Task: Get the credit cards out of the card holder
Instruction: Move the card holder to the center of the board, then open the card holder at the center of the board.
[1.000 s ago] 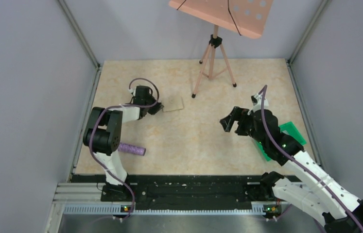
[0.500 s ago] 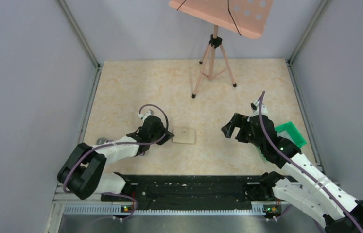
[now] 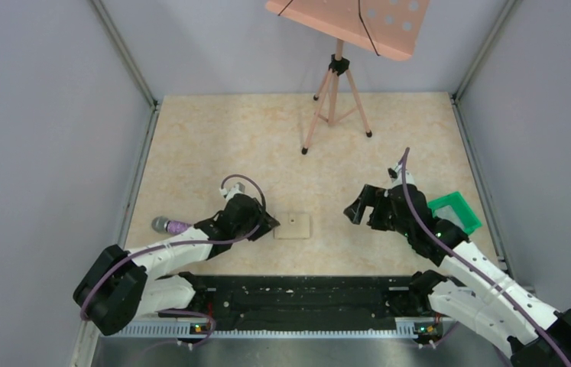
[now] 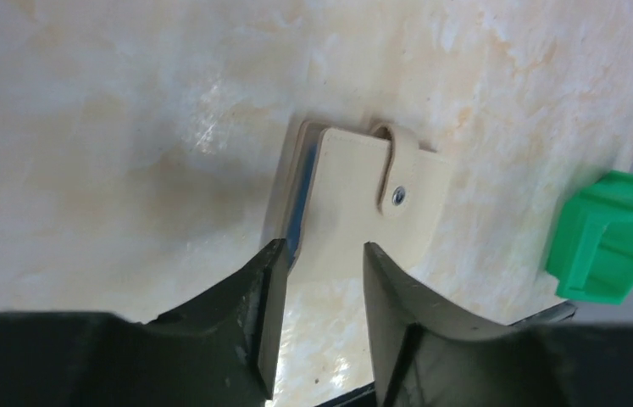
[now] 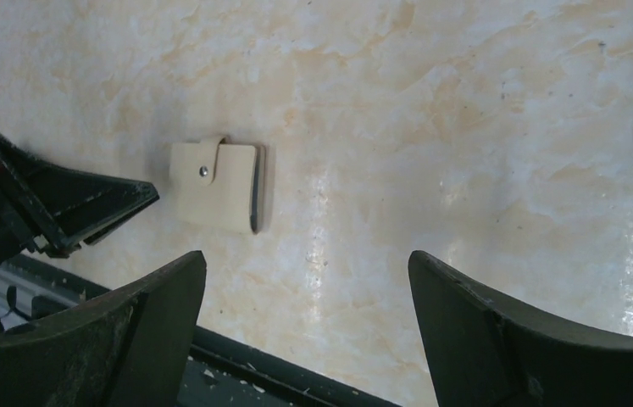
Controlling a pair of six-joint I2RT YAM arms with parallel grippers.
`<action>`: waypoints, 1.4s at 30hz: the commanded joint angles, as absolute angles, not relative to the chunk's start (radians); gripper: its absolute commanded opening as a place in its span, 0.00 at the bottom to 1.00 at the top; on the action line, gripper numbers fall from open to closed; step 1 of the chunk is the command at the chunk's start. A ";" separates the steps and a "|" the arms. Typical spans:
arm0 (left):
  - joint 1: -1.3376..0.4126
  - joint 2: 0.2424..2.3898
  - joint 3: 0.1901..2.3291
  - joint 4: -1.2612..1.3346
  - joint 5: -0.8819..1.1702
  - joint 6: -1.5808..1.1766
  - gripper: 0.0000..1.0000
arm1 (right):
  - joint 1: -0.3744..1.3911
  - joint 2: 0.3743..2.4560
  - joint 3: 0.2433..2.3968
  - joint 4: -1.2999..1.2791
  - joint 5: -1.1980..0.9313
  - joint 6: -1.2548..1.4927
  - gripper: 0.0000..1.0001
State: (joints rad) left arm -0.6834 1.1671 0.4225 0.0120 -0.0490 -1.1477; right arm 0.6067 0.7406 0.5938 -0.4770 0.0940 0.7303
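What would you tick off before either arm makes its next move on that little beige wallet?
1. Card holder lies flat on the table: ok.
2. Snap strap undone: not ok, it looks fastened.
3. Credit cards in sight: not ok, only a blue inner edge shows.
4. Left gripper open, at the holder's edge: ok.
5. Right gripper open and well clear of the holder: ok.
6. Green tray out of the way: ok.
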 commanded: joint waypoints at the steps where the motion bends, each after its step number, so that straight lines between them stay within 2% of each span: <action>1: -0.686 1.114 0.503 -0.120 -0.046 -1.069 0.51 | 0.613 0.699 0.550 -0.363 -0.056 0.613 0.88; 5: -0.683 1.080 0.658 -0.288 -0.043 -0.901 0.67 | 0.615 0.693 0.515 -0.281 -0.075 0.548 0.85; 8: -0.683 1.063 0.795 -0.454 -0.069 -0.774 0.88 | 0.613 0.726 0.482 -0.182 -0.096 0.480 0.83; 11: -0.683 1.044 0.890 -0.581 -0.111 -0.673 0.98 | 0.614 0.776 0.453 -0.087 -0.125 0.387 0.78; 15: -0.683 1.001 0.917 -0.665 -0.180 -0.525 0.99 | 0.613 0.874 0.460 0.007 -0.120 0.317 0.78; 20: -0.684 0.931 0.853 -0.681 -0.272 -0.387 0.99 | 0.634 1.109 0.553 0.059 -0.132 0.316 0.76; 26: -0.685 0.849 0.849 -0.661 -0.308 -0.353 0.96 | 0.705 1.323 0.611 0.204 -0.145 0.239 0.75; 32: -0.684 0.754 0.849 -0.689 -0.498 -0.386 0.98 | 0.770 1.492 0.660 0.283 -0.125 0.239 0.73; 42: -0.684 0.587 0.798 -0.620 -0.563 -0.354 0.98 | 0.792 1.633 0.724 0.382 -0.153 0.291 0.72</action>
